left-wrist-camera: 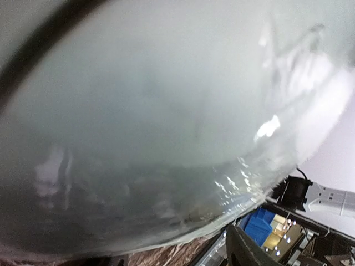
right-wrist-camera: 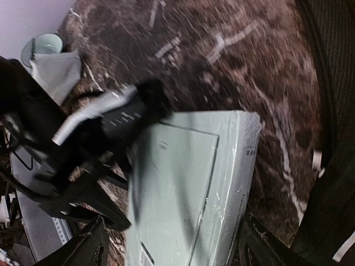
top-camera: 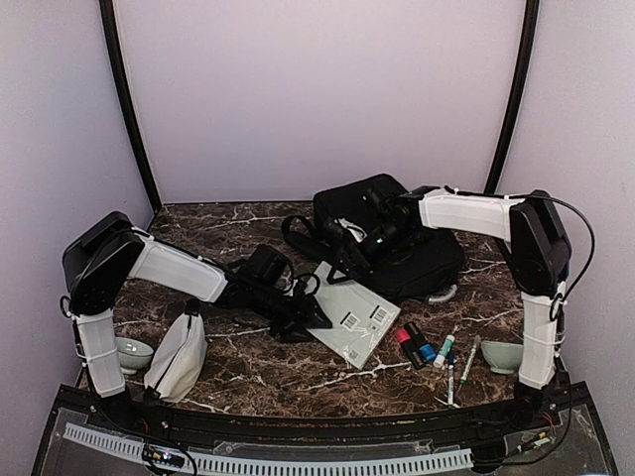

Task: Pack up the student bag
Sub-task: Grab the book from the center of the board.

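Student bag [top-camera: 427, 263] lies back right on the table [top-camera: 248, 367]. Top view: right gripper [top-camera: 354, 260] over the bag's front-left edge; left gripper [top-camera: 303, 315] at the left edge of a wrapped white pack [top-camera: 359, 315]. Left wrist: pack fills the view, jaw state cannot be told. Right wrist: fingers [right-wrist-camera: 89, 249] stand well apart, pack below them, bag at the right edge.

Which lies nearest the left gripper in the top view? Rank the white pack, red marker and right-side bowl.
1. White pack: beside the left gripper, centre of the table.
2. Red marker: beyond the pack, to the right.
3. Bowl: far right, near the front edge.
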Available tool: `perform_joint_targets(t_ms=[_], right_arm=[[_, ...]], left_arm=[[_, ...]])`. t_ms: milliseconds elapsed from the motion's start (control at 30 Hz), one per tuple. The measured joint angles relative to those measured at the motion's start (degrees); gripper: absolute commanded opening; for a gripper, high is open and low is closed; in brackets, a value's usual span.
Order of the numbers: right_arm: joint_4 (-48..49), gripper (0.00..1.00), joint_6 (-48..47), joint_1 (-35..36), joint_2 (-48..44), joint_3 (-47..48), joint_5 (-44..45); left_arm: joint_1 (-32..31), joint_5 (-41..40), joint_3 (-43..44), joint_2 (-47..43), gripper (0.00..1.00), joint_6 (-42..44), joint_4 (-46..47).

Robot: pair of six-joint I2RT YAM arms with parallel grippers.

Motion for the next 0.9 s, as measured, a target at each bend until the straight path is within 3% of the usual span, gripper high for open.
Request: perform_joint_targets(t_ms=[533, 833, 900], right_arm=[[1.40, 0.74, -0.59, -4.50, -0.37, 2.82, 4.17], [0.98, 0.80, -0.72, -7.37, 6.14, 1.97, 6.64], [0.92, 0.76, -0.57, -7.34, 6.05, 1.97, 6.54]], left_arm=[[1.11, -8.46, 3.54, 5.55, 0.59, -1.03, 11.96], [2.45, -10.49, 5.20, 8.39, 0.59, -0.96, 17.07], [2.47, -10.62, 5.22, 8.44, 0.59, -0.98, 17.22]])
